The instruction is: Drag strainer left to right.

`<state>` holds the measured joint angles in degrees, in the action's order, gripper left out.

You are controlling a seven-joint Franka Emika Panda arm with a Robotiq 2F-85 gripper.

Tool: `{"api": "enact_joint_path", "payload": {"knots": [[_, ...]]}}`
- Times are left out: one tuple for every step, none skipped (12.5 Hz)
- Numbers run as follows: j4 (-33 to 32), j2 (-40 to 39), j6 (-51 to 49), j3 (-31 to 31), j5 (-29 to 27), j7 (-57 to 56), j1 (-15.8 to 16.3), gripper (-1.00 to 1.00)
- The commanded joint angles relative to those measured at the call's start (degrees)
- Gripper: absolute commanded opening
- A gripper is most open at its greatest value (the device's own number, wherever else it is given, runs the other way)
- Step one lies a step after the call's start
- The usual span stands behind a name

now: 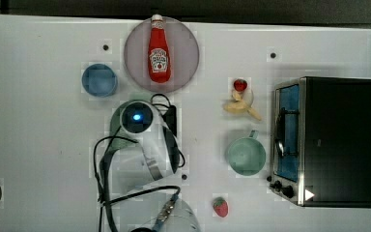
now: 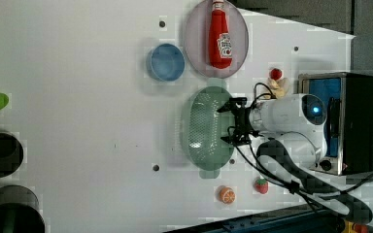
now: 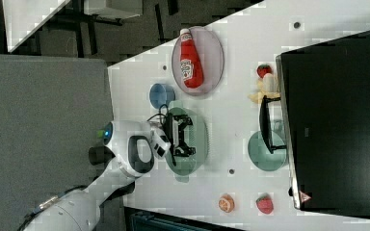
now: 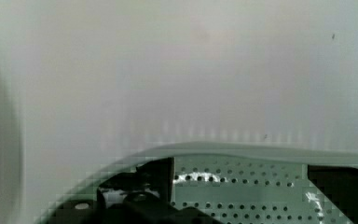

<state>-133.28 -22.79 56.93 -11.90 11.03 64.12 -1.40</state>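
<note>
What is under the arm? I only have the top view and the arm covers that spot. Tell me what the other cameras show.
Observer: The strainer. The left view shows its whole oval bowl, lying below the blue bowl and the plate with the ketchup bottle.
Operator: Report the gripper.
Observer: The gripper is open, its fingers spread wide over the strainer's bowl in the left view. It holds nothing. I cannot tell whether it touches the plastic.
</note>
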Motion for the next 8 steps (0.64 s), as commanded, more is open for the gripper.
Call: {"api": "enact_joint_path", "payload": {"knots": [[-0.1,1.4,0.1,2.2,-0.4,-5.1,-1.0,1.0],[-0.3,1.4,0.4,3.0,-0.4,-6.3,-1.0,1.0],[-0.4,1.4,0.7,3.8,-0.4,-8.1,-1.0,1.0],[-0.6,1.4,0.8,4.7,-0.4,-9.8,-1.1,1.0],[-0.6,1.4,0.9,5.7,-0.4,-11.1,-1.2,1.0],[-0.6,1.4,1.2,6.7,-0.4,-12.3,-1.4,1.0],[-0.7,1.4,1.6,7.7,-0.4,-13.3,-1.5,1.0],[-0.7,1.4,1.8,8.8,-0.4,-14.4,-1.6,1.0]]}}
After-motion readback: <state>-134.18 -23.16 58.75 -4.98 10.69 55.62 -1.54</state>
